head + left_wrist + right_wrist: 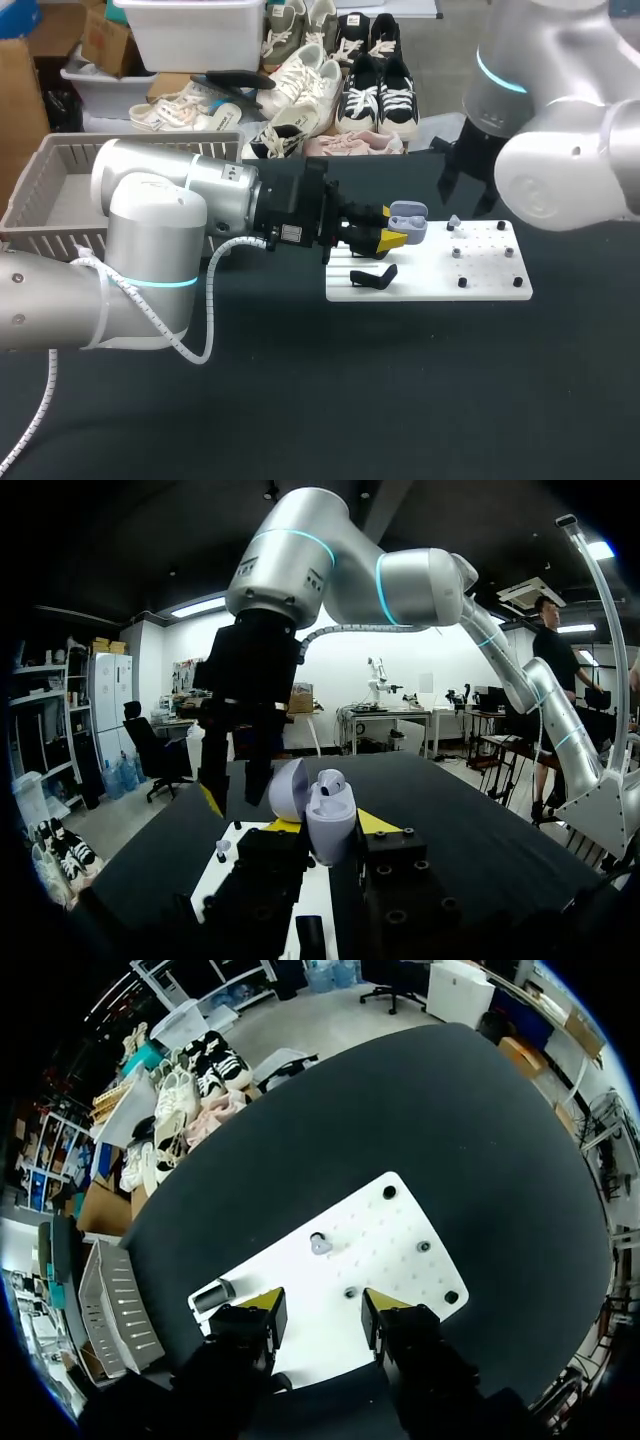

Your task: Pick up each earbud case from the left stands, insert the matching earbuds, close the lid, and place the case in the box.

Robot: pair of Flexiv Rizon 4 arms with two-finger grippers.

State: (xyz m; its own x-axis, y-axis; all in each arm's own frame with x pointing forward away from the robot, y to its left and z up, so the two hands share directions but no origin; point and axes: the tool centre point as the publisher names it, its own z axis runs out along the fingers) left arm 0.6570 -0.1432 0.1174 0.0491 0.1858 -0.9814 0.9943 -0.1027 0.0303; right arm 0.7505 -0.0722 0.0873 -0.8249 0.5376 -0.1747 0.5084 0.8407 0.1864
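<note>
Left hand (388, 238) pinches the lavender earbud case (332, 815) from both sides, lid open and one seated earbud (331, 779) inside, held above the white board (390, 1235) on the tabletop. Right hand (316, 1318), fingers spread and empty, hangs over the board. The loose earbud (320, 1244) lies just ahead of its fingertips, so this hand is likely the nearer one.

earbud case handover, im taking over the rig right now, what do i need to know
Left gripper: shut on the earbud case, lid open, held over the left end of the white board.
Right gripper: open, empty, above the board.
Done: case is off its black stand; one earbud looks seated in it.
Left: pick the loose earbud off the board, insert it, close the lid, put the case in the grey basket.
</note>
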